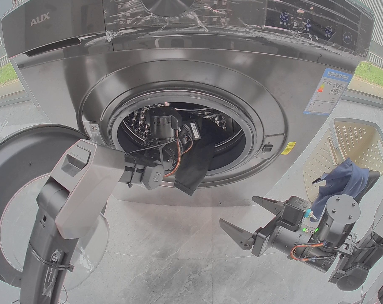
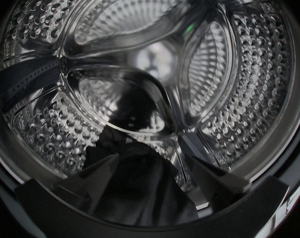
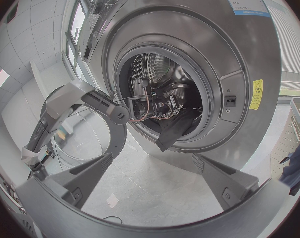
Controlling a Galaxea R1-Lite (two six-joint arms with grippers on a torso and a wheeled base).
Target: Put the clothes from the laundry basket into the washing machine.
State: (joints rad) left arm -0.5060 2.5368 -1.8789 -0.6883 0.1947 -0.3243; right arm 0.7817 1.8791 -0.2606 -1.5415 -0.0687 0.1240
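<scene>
The washing machine stands open in front of me. My left gripper is inside the drum, open, with a black garment lying between its fingers. That black garment hangs out over the lower rim of the door opening, beside my left wrist. My right gripper hovers open above the floor in front of the machine, holding nothing. To the right, the laundry basket holds a blue garment that drapes over its near edge.
The round door is swung open to the left, behind my left arm. Grey tiled floor lies between the machine and my right gripper. The basket stands close to the machine's right front corner.
</scene>
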